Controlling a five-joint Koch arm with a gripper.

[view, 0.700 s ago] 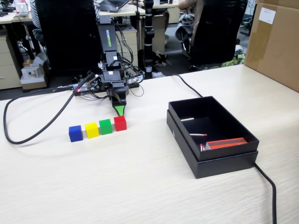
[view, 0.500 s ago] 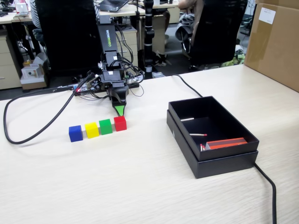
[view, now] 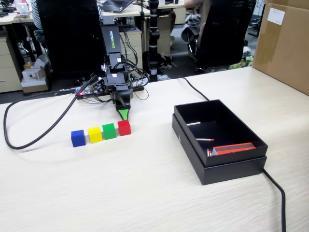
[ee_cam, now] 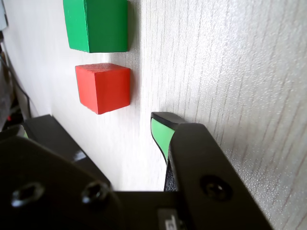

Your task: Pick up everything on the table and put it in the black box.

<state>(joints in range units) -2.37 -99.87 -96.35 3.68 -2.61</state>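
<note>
Fixed view: four cubes stand in a row on the table (view: 145, 193), from this view's left the blue cube (view: 77, 137), yellow cube (view: 95, 134), green cube (view: 109, 131) and red cube (view: 124, 127), each just beside the next. The jaws (view: 124, 115) point down behind the red cube, near it but apart from it, and hold nothing. Both green-padded tips show in the wrist view, one only at the far left, so they are wide apart. The wrist view shows the other tip low over the wood with the red cube ahead and the green one beyond.

The black box (view: 186, 137) sits well apart to the right in the fixed view. It holds matchsticks (view: 204, 139) and an orange-red matchbox (view: 234, 148), but no cube. Judged from this, no cube has been moved; all four remain, and the red one is the nearest candidate.

The table is light beige wood grain, crossed by black cables (view: 29, 140). A brown carton (view: 285, 43) stands at the far right, and office chairs (view: 224, 31) and desks fill the room behind.
</note>
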